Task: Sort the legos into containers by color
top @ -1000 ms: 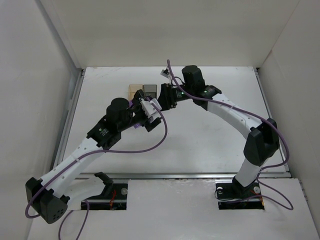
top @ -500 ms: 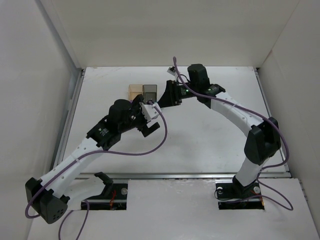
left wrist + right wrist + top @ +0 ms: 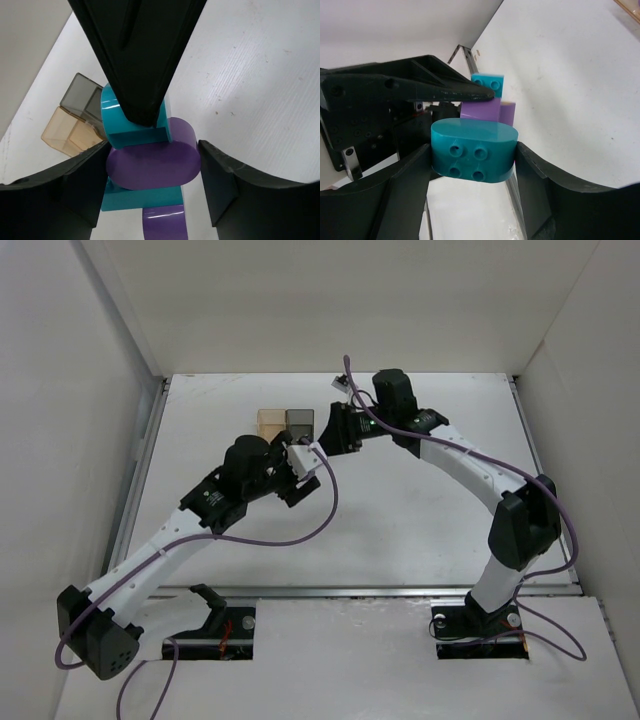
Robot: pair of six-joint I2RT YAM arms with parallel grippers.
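Note:
A stack of legos hangs in the air between my two grippers. My right gripper point(image 3: 472, 155) is shut on the teal oval lego point(image 3: 473, 150) at one end, which the left wrist view also catches as the teal lego point(image 3: 131, 127) under a black finger point(image 3: 140, 55). My left gripper point(image 3: 152, 170) is shut on the purple oval lego point(image 3: 152, 161) beside it. Beyond it follow a teal brick point(image 3: 142, 197) and a purple brick point(image 3: 162, 222). The amber container point(image 3: 270, 423) and the grey container point(image 3: 299, 421) stand side by side just behind the left gripper point(image 3: 303, 466) and the right gripper point(image 3: 328, 440).
White walls enclose the table on the left, the back and the right. A metal rail point(image 3: 467, 57) runs along the table's edge. The containers, amber point(image 3: 65, 132) and grey point(image 3: 82, 95), show empty in the left wrist view. Purple cables loop around both arms.
The right wrist has shifted a little to the right and back. The left wrist has moved down, and its jaws have closed in on the purple lego.

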